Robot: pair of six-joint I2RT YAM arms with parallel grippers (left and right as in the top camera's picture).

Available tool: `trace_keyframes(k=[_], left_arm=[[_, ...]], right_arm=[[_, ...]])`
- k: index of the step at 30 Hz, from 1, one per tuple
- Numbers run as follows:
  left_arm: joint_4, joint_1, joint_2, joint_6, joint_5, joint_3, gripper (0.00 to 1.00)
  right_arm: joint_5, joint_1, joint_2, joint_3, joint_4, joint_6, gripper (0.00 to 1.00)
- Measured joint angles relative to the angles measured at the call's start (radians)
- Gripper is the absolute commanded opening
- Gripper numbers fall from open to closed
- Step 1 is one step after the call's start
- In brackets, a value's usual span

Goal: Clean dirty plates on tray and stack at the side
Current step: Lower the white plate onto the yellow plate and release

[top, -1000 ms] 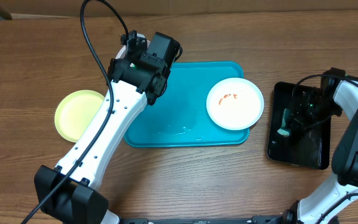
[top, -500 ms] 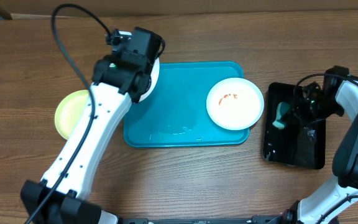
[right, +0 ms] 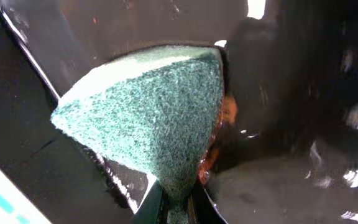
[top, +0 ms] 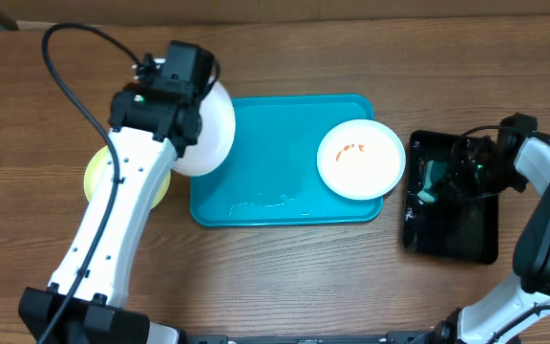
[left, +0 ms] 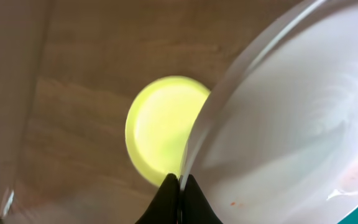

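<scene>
Plates: three are in view. The white plate [top: 210, 134] is gripped at its rim by the left gripper [left: 179, 185], whose fingers are pinched fully together on the thin edge. This plate is held off the table [top: 285, 277], tilted, and from overhead it overlaps the left edge of the tray [top: 275, 182]. The left wrist view shows a few faint orange specks near its lower rim.

The yellow plate [left: 160, 124] lies flat on the table just left of the tray. From overhead it is partly covered by the left arm [top: 113, 229].

The smeared plate [top: 361, 160] is white and sits flat in the right end of the tray, with orange marks left of its centre. A wet patch [top: 275, 202] lies on the tray floor near the front rim.

The right gripper [right: 169, 202] is closed on the narrow lower corner of a sponge [right: 148, 106], with the green scouring face towards the wrist camera. It rests against the floor of the black tray [top: 452, 229], which stands just right of the tray. The black tray's surface is wet and glossy. Orange residue [right: 227, 112] shows beside the sponge.
</scene>
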Motion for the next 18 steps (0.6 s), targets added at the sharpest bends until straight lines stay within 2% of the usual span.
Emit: trace_keyframes(k=[8, 18], left_arm=[[-0.051, 0.185, 0.000, -0.023, 0.063, 0.000, 0.04], [-0.056, 0.390, 0.000, -0.038, 0.108, -0.001, 0.04]], right_arm=[[0.010, 0.000, 0.006, 0.141, -0.194, 0.003, 0.04], [0.103, 0.000, -0.015, 0.174, -0.192, 0.003, 0.04]])
